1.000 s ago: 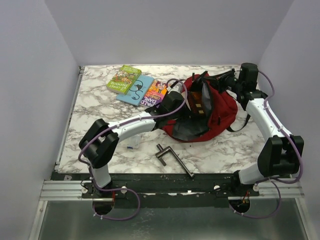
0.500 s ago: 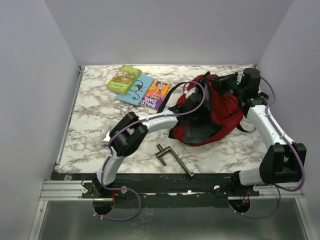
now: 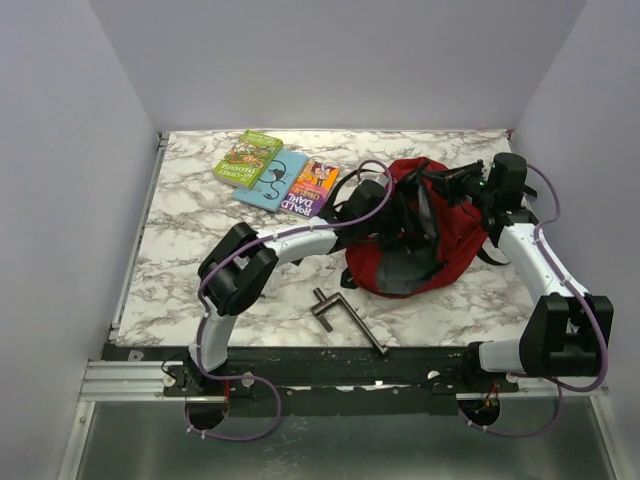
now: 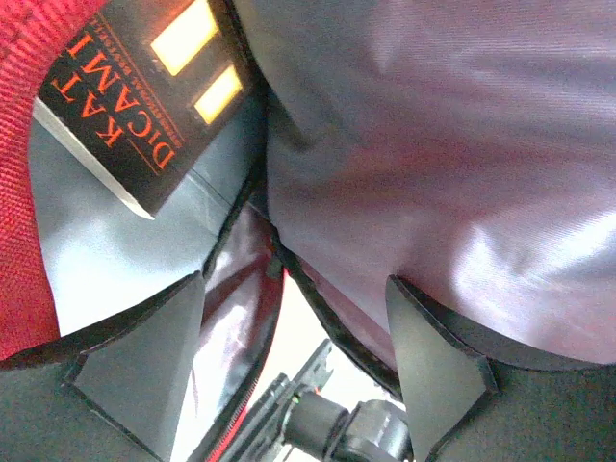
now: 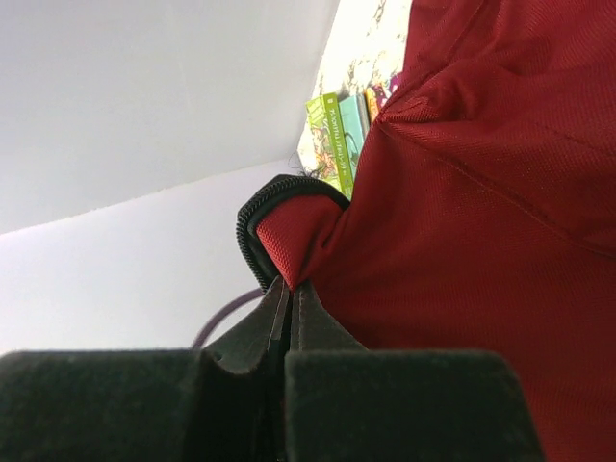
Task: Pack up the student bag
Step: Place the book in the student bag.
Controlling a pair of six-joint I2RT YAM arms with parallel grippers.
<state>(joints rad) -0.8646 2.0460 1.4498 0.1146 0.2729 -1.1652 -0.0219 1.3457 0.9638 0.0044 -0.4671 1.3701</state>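
Observation:
The dark-red student bag (image 3: 452, 238) lies open on the marble table, right of centre. My left gripper (image 3: 380, 205) reaches into its mouth from the left. In the left wrist view that gripper (image 4: 294, 327) is open, with nothing between its dark fingers (image 4: 144, 366). A black book with orange lettering (image 4: 144, 87) rests just beyond them against the bag's grey lining (image 4: 462, 144). My right gripper (image 3: 468, 185) holds the bag's right rim up. Seen from the right wrist, this gripper (image 5: 294, 289) is shut on a fold of the bag's red fabric (image 5: 294, 236) by the black zipper.
Three books lie at the back left: a green one (image 3: 247, 158), a light-blue one (image 3: 272, 180) and a purple one (image 3: 312, 188). A metal T-shaped clamp handle (image 3: 345, 315) lies near the front edge. Grey walls stand close on both sides.
My left gripper went deeper into the bag and opened. My right gripper moved right and pulled the bag's rim with it.

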